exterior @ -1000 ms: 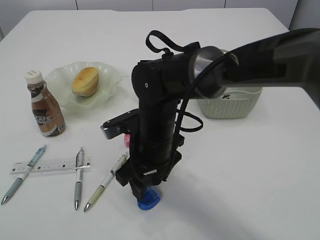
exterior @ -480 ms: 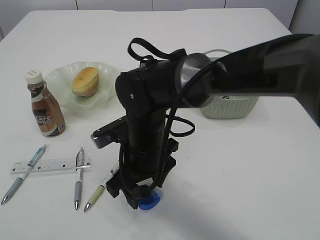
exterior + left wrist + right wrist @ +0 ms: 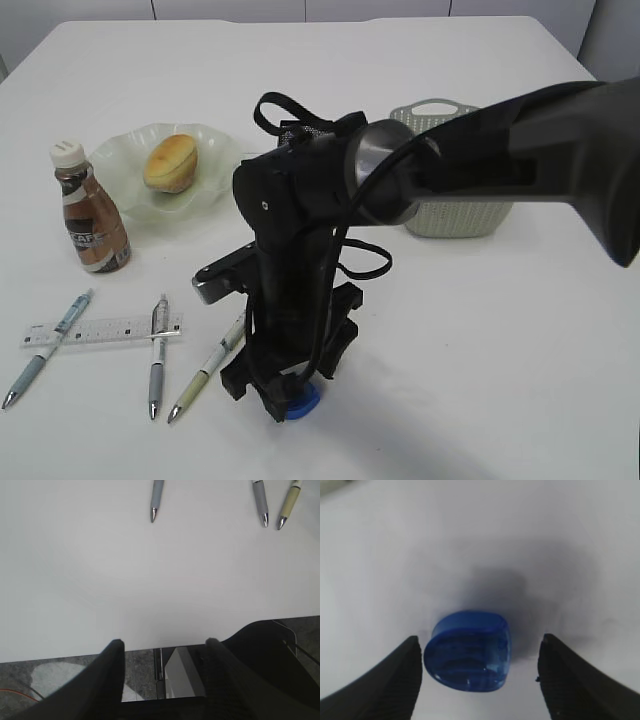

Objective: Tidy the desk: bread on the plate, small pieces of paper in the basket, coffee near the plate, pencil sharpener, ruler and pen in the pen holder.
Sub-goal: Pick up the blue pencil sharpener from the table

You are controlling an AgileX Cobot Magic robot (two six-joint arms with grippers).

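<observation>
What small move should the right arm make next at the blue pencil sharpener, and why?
Probably close the right gripper. In the right wrist view the blue pencil sharpener lies on the desk between the open fingers, nearer one of them, with nothing held yet. Closing should grip it for the trip to the pen holder.

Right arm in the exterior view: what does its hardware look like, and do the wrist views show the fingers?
The right arm is matte black with looped black cables. Both wrist views show black fingers with finely ribbed inner faces; the left fingers look the same.
</observation>
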